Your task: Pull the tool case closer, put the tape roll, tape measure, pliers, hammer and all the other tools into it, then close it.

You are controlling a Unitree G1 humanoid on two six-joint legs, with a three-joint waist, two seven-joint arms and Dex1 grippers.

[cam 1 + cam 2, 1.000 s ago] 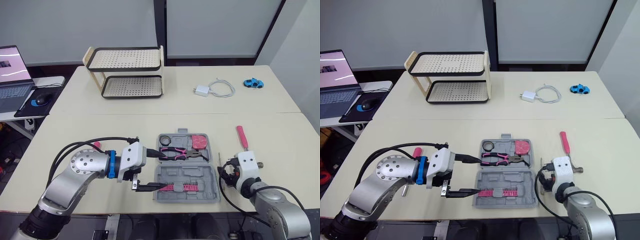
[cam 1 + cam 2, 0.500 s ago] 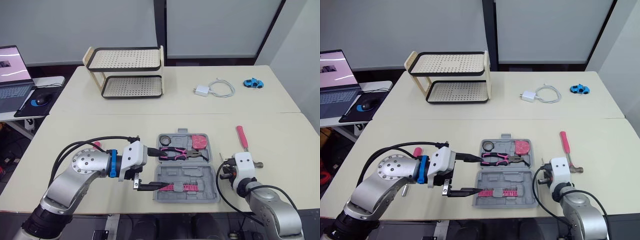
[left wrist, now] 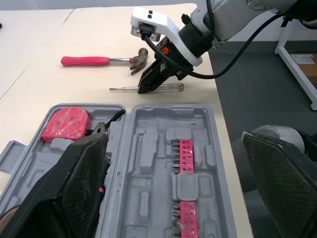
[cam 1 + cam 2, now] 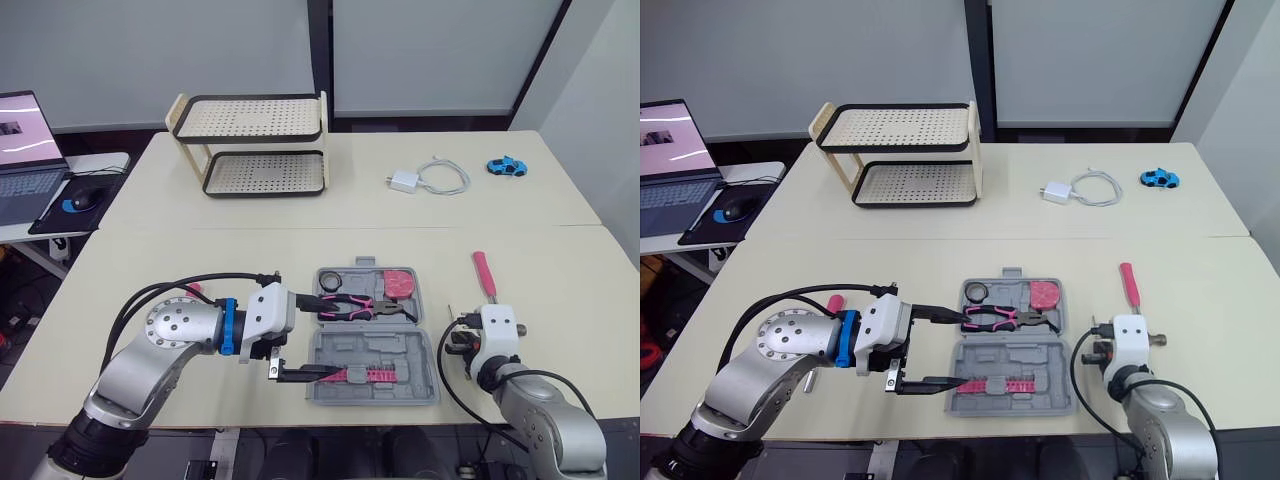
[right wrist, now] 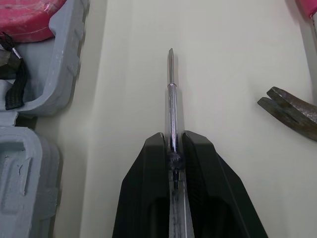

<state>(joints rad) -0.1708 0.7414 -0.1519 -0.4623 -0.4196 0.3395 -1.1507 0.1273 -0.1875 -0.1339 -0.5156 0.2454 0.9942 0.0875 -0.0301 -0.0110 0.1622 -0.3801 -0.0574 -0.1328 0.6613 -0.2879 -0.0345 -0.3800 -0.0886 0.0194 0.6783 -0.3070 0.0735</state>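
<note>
The grey tool case [image 4: 330,388] lies open at the table's front centre. Its far half holds the black tape roll [image 4: 331,279], the pink-handled pliers [image 4: 352,306] and the pink tape measure [image 4: 400,283]; the near half holds a pink bit strip [image 4: 362,375]. My left gripper [image 4: 322,335] is open, its fingers spread across the case's left edge. Right of the case, my right gripper [image 3: 148,84] is shut on a thin screwdriver [image 5: 171,94] that lies flat at table level. The pink-handled hammer [image 4: 483,272] lies just beyond it.
A pink tool handle [image 4: 192,290] peeks out behind my left arm. A two-tier rack [image 4: 262,145], a white charger with cable [image 4: 405,181] and a blue toy car [image 4: 506,165] sit at the back. A laptop [image 4: 25,150] stands on a side table to the left.
My right gripper has shut on the screwdriver, and its wrist has shifted slightly. The left arm and the case have stayed put.
</note>
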